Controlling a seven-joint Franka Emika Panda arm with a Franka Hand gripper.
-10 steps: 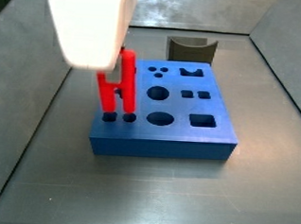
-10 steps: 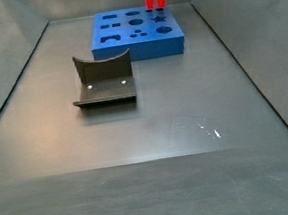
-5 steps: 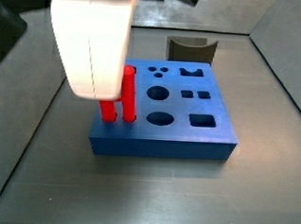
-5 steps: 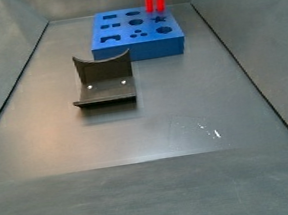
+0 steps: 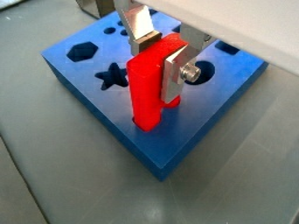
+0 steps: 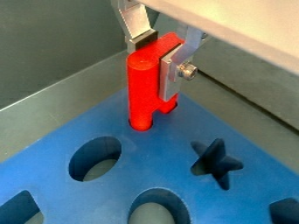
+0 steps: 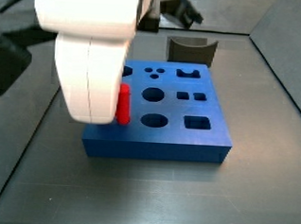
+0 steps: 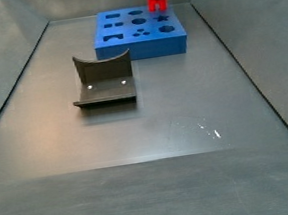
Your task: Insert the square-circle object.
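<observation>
gripper (image 5: 163, 54) clamped on square-circle object (image 5: 149, 87) | object stood upright, lower end in blue block (image 5: 105, 105) | frame centre

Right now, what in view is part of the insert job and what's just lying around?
In the job:
- red piece, upright, lower end in the blue block
- gripper, shut on the red piece above the block's corner
- blue block, with shaped holes

Lying about:
- dark grey curved piece, on the floor apart from the block
</observation>
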